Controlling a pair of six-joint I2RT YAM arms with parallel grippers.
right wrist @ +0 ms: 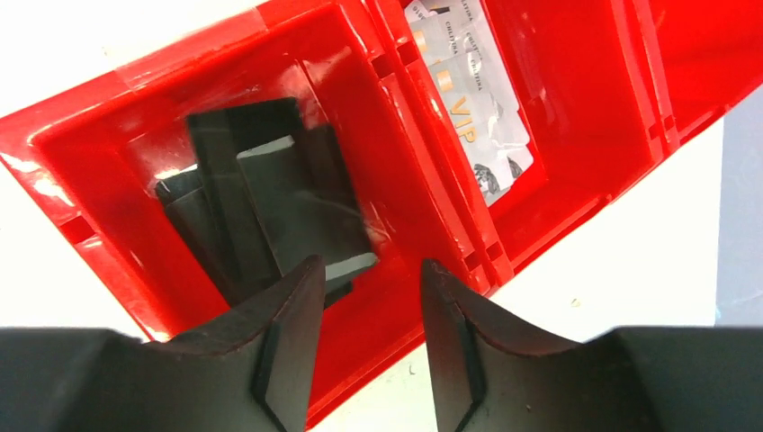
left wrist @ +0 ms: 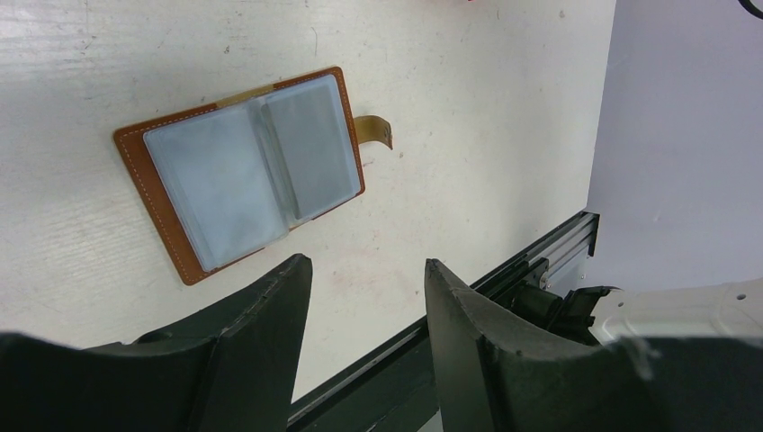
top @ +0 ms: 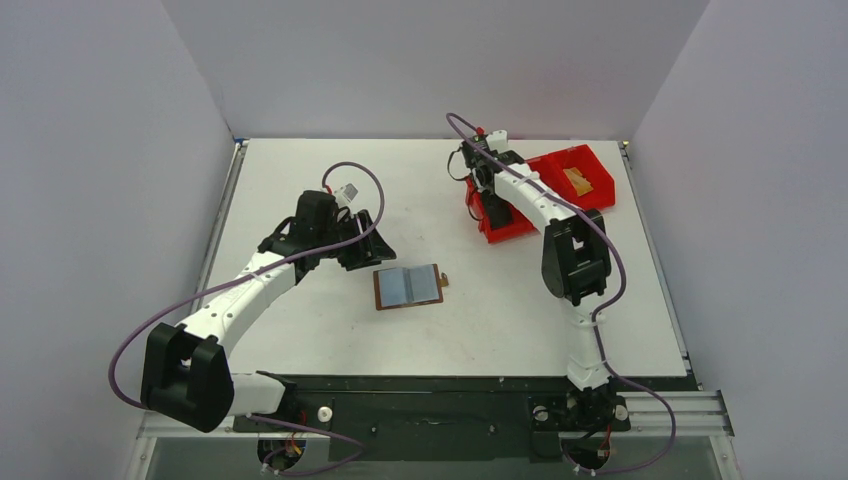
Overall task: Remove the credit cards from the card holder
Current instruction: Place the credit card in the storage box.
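Observation:
The brown card holder (top: 408,287) lies open and flat on the table, its pale grey-blue pockets up and its tab to the right; in the left wrist view (left wrist: 241,171) no card shows in its pockets. My left gripper (top: 362,248) is open and empty, just up-left of the holder; in its wrist view (left wrist: 367,270) it hangs above bare table. My right gripper (top: 478,192) is open and empty above the red bin (top: 600,188). In the right wrist view, black cards (right wrist: 270,202) lie in the bin's left compartment below the gripper (right wrist: 369,270), and silver VIP cards (right wrist: 472,85) lie in the middle one.
The bin's third compartment holds a tan item (top: 576,180). The bin (right wrist: 423,180) sits at the back right of the table. A black rail (left wrist: 504,288) runs along the table's near edge.

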